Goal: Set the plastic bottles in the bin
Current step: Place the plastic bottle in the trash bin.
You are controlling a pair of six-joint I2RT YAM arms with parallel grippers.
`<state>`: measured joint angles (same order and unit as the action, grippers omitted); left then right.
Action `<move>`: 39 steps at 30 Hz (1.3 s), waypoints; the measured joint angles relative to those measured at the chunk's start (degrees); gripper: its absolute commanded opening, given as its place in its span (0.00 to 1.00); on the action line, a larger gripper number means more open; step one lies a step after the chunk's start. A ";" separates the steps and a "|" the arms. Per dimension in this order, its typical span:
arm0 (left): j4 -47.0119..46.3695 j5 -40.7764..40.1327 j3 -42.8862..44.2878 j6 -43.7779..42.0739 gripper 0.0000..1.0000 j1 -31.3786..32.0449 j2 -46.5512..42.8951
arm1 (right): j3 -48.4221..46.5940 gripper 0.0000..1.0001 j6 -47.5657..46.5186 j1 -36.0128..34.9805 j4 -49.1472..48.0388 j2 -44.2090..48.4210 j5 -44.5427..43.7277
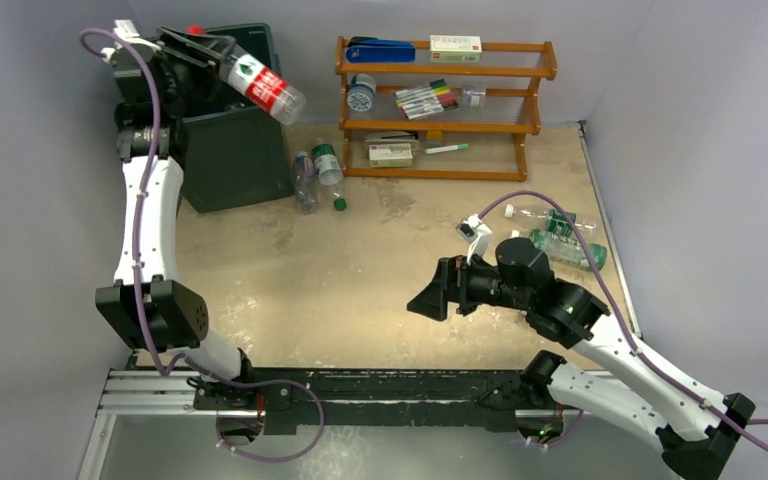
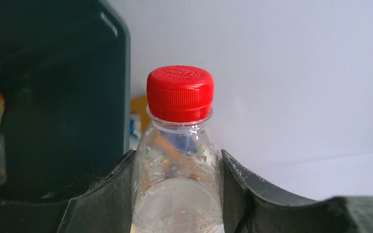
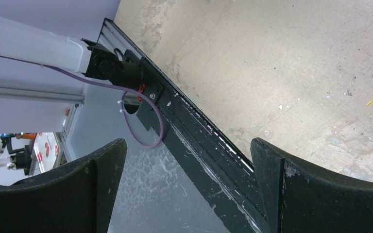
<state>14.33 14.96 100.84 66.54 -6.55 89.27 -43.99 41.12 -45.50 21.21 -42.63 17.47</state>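
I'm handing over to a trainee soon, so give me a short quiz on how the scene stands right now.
1. True or false: the right gripper is holding a bottle.
2. The bottle clamped in the left gripper has a cap of which colour? A green, B red, C white.
3. How many bottles lie on the table right beside the bin?
Key: 1 false, its jaws stand open with nothing between them. 2 B. 3 two.
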 measured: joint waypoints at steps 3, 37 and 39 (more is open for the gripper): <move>-5.27 1.68 1.73 4.37 0.52 -3.96 3.06 | 0.35 1.00 0.35 0.00 0.04 0.02 0.00; 10.43 -6.75 16.70 -15.52 0.84 -13.33 13.14 | -0.07 1.00 -0.79 0.00 -4.70 -13.31 0.50; 12.04 -7.10 18.08 -16.26 0.84 -13.33 13.14 | -0.07 1.00 -0.76 0.00 -4.98 -13.35 0.63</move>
<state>26.37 7.86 118.91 50.28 -19.88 102.41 -44.05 40.36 -45.50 16.23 -55.99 18.11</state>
